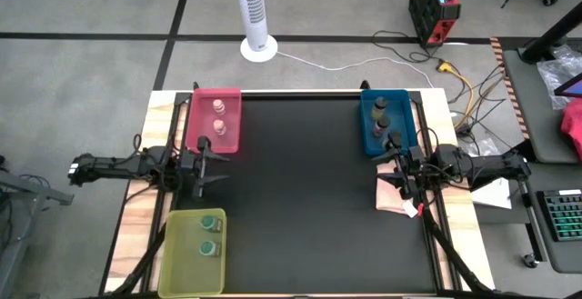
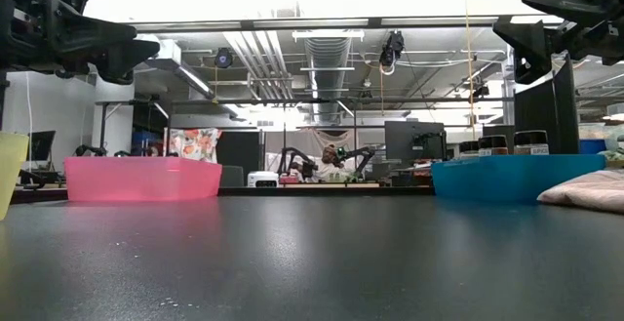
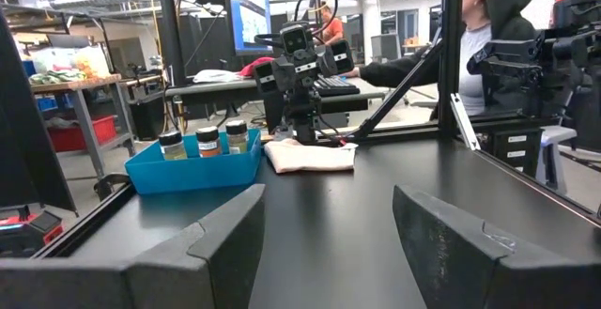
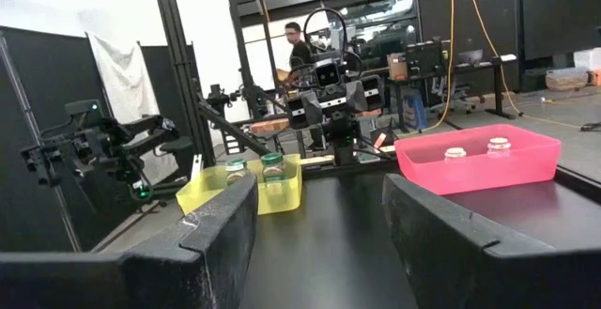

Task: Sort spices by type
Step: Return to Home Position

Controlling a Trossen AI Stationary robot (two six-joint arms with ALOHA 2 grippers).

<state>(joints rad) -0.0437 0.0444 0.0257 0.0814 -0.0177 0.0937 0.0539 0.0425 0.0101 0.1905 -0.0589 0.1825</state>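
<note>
Tabletop (image 1: 309, 199), matte black, separates left gripper (image 1: 216, 164) and right gripper (image 1: 386, 170), both agape, empty; workshop (image 2: 322, 87) beyond.

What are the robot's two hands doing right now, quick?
Left gripper: open, holding nothing.
Right gripper: open, holding nothing.

Pink tray (image 1: 202, 108), blue tray (image 1: 370, 137), yellow-green tray (image 1: 182, 264) and cloth (image 1: 393, 194) rest on black table (image 1: 309, 181)

Black worktop (image 1: 300, 199) with pale wooden side edges, pink tray (image 1: 205, 117) at its far left corner, blue tray (image 1: 366, 122) at the far right, yellow-green tray (image 1: 186, 263) near left, pinkish cloth (image 1: 393, 197) beside the blue tray
</note>
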